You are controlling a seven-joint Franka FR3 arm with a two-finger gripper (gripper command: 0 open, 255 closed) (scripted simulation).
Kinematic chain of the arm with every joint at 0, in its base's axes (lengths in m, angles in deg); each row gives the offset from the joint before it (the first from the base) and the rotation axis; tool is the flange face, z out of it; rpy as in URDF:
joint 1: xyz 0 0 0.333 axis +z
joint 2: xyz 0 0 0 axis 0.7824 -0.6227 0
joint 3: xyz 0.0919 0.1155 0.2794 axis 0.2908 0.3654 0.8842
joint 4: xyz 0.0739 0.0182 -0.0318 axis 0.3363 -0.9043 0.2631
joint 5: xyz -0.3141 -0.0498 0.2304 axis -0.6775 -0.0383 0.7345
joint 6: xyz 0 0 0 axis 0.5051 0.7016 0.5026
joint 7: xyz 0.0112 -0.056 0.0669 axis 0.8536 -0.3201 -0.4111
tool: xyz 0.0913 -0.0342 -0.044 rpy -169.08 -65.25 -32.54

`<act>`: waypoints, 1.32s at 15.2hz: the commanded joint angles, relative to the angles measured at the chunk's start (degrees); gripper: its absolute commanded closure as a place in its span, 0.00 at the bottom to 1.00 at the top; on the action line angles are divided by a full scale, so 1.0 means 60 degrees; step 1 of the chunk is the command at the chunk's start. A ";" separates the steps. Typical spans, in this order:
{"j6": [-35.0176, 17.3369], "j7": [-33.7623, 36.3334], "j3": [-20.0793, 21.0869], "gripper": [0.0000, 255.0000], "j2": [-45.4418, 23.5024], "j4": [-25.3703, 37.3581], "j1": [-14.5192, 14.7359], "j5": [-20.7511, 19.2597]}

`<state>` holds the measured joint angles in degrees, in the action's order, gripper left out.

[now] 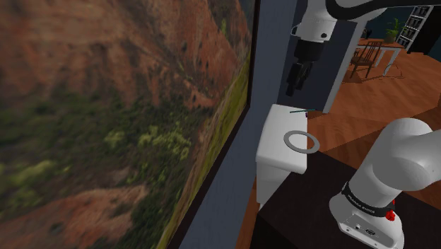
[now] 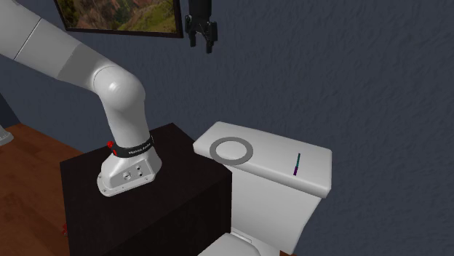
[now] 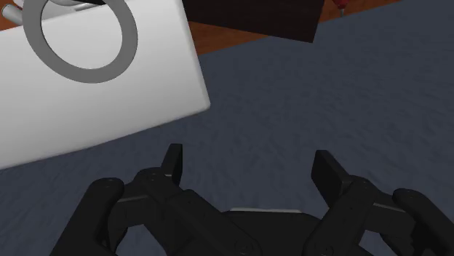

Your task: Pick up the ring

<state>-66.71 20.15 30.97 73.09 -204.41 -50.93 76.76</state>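
1. While my gripper (image 1: 292,90) (image 2: 201,45) (image 3: 249,156) hangs high beside the wall, its jaws stand spread wide with nothing between them.
2. Ring (image 1: 286,141) (image 2: 213,150) (image 3: 129,36): grey, flat and round. It lies well below my jaws and off to one side, touched by neither finger. From the wrist it sits past the fingertips, out beyond one finger and not in the gap.
3. Tank lid (image 1: 279,159) (image 2: 276,166) (image 3: 87,116): white and smooth, with rounded corners. It lies under the ring and far beneath my jaws.
4. Thin stick (image 1: 300,110) (image 2: 297,164): green to purple along its length. It lies flat on the same lid, apart from the ring and well below my jaws.
5. Wall (image 2: 342,73) (image 3: 327,94): blue-grey and rough-textured, directly under my open fingers in the wrist view.
6. Framed landscape picture (image 1: 106,106) (image 2: 120,14): browns and greens, on the wall at about the height of my jaws.
7. Black stand (image 1: 297,219) (image 2: 182,196) (image 3: 255,18): it carries my arm's base, just beside the lid and far below my jaws.
8. Wooden floor (image 1: 367,106) (image 3: 218,40): reddish brown, below everything else.
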 commanded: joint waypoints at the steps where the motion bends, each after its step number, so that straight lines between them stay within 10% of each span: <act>1: 0.0000 0.0000 0.0000 0.00 0.0000 0.0000 0.0000 0.0000; 20: -0.6131 0.0188 -0.0559 0.00 -0.1805 -0.4539 -0.1843 -0.1670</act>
<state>-100.62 21.17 27.88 64.42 -231.05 -61.30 67.37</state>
